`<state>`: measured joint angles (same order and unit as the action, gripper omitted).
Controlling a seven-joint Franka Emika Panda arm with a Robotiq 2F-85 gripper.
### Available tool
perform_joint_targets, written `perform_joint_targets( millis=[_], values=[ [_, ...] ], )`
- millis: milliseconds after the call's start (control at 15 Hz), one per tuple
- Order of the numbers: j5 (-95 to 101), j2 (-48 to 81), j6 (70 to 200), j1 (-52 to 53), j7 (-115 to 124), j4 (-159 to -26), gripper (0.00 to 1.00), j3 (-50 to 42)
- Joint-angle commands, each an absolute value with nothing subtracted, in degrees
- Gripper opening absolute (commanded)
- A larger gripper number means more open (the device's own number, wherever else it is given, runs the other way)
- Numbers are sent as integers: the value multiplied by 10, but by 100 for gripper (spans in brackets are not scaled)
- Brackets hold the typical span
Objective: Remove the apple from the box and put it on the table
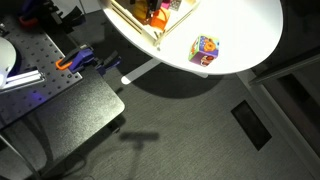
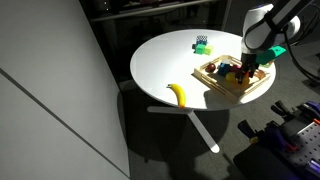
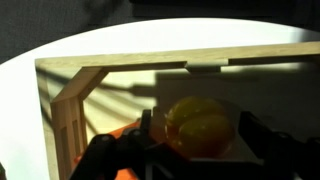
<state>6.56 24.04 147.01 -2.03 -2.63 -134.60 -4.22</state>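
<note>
In the wrist view the apple (image 3: pixel 200 124), small, round and yellow-orange, lies inside the light-wood box (image 3: pixel 120 68) near its far wall. My gripper (image 3: pixel 198 138) is lowered into the box. Its two dark fingers stand on either side of the apple, the right one at its edge and the left one a small gap away. The box sits on the round white table (image 2: pixel 160 70) in both exterior views (image 1: pixel 134 26) (image 2: pixel 226 88). My gripper (image 2: pixel 245 68) reaches down into it there. I can make out the apple in the second exterior view.
A multicoloured cube (image 1: pixel 206 50) (image 2: pixel 201 44) sits on the table outside the box. A banana (image 2: pixel 178 95) lies near the table's edge. Orange-red items (image 3: pixel 118 138) lie in the box beside the apple. A grey perforated plate (image 1: pixel 40 60) stands beside the table.
</note>
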Motion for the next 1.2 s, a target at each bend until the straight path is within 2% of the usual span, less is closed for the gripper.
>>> perform_joint_targets(
  millis=[0,133,667,1133],
  values=[
    [69,252,1467,-15,-18,-1330,56,-42],
    [68,245,1459,-14,-21,-1330,41,-41],
    [67,184,1386,-17,-30,-1342,40,-40],
    [59,172,1294,-37,-17,-1289,40,-55]
  ],
)
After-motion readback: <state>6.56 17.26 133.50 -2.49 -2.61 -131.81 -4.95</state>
